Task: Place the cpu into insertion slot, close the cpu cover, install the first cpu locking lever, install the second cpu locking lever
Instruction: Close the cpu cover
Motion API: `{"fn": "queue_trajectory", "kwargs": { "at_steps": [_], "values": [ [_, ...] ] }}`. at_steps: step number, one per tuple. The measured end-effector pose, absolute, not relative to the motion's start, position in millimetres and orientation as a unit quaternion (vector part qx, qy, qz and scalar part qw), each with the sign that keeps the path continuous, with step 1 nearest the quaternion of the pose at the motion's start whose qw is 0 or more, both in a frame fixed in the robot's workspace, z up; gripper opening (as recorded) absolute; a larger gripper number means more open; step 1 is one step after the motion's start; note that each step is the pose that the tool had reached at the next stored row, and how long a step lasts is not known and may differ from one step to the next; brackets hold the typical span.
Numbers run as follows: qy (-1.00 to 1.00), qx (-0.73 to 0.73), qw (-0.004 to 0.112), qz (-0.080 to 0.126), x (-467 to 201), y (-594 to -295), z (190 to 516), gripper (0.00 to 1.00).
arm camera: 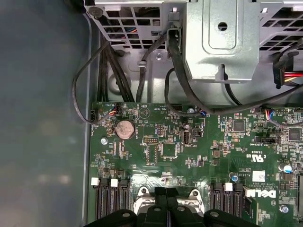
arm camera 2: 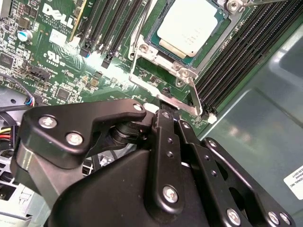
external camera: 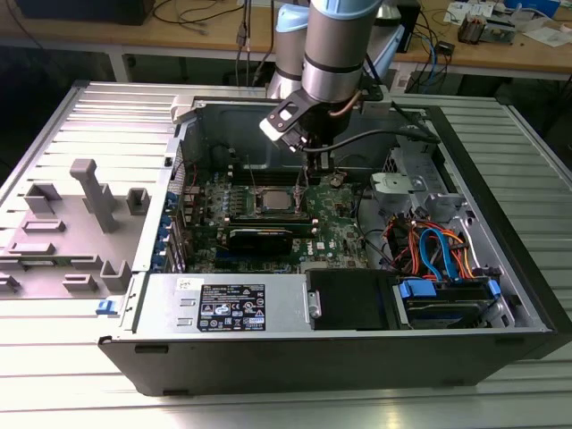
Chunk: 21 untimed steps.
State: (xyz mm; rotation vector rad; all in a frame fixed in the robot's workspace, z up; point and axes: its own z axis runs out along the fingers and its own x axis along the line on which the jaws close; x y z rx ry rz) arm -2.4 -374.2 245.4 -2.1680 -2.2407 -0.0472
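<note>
Second wrist view is showing the cpu (arm camera 2: 188, 24) sitting upper centre, the cpu cover (arm camera 2: 176, 67) seemingly lowered over it, and the claw (arm camera 2: 164, 106), pressed together, touching a locking lever (arm camera 2: 142, 85) apparently not yet latched.

Open computer case (external camera: 357, 362) lies on a ribbed metal table (external camera: 54, 393). Inside: green motherboard (external camera: 344, 234) with coin cell (arm camera: 125, 128) (near one board edge), power supply (external camera: 223, 304), blue cables (external camera: 438, 250). Grey plastic fixture (external camera: 89, 192) stands at the exterior view's left.

cpu (arm camera 2: 189, 26) was silvery-grey, motherboard (arm camera: 156, 151) was green, gripper (arm camera 2: 164, 106) was black, drive cables (external camera: 435, 247) were blue and orange, table (external camera: 54, 375) was ribbed grey
</note>
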Motion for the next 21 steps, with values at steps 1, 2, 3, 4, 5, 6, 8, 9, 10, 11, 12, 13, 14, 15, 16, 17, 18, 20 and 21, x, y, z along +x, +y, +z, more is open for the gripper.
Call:
{"fn": "queue_trajectory", "kwargs": {
  "at_steps": [1, 2, 3, 4, 5, 6, 8, 9, 10, 11, 12, 13, 14, 15, 16, 17, 18, 20, 21],
  "values": [
    [-0.719, -0.695, 0.012, -0.015, -2.6, -374.2, 245.4, 0.11],
    [-0.719, -0.695, 0.012, -0.015, -2.9, -374.2, 245.3, 0.11],
    [-0.719, -0.695, 0.012, -0.015, -3.4, -374.2, 245.3, 0.11],
    [-0.719, -0.695, 0.012, -0.015, -4.0, -374.2, 245.2, 0.11],
    [-0.719, -0.695, 0.012, -0.015, -4.4, -374.2, 245.2, 0.11],
    [-0.719, -0.695, 0.012, -0.015, -4.7, -374.2, 245.0, 0.11],
    [-0.719, -0.695, 0.012, -0.015, -5.3, -374.2, 244.9, 0.11],
    [-0.719, -0.695, 0.012, -0.015, -5.5, -374.2, 244.7, 0.11],
    [-0.719, -0.695, 0.012, -0.014, -5.7, -374.2, 244.7, 0.11],
    [-0.719, -0.695, 0.013, -0.014, -5.8, -374.2, 244.6, 0.11],
    [-0.719, -0.695, 0.013, -0.014, -6.1, -374.2, 244.5, 0.11],
    [-0.719, -0.695, 0.013, -0.014, -6.2, -374.2, 244.5, 0.11],
    [-0.719, -0.695, 0.013, -0.014, -6.3, -374.2, 244.4, 0.11],
    [-0.719, -0.695, 0.013, -0.014, -6.5, -374.2, 244.3, 0.11],
    [-0.719, -0.695, 0.013, -0.014, -6.6, -374.2, 244.2, 0.11],
    [-0.719, -0.695, 0.013, -0.014, -6.8, -374.2, 244.2, 0.11],
    [-0.719, -0.695, 0.013, -0.014, -7.0, -374.2, 244.1, 0.11],
    [-0.718, -0.695, 0.013, -0.014, -7.5, -374.2, 244.1, 0.11],
    [-0.719, -0.695, 0.013, -0.014, -7.7, -374.2, 244.1, 0.11]
  ]
}}
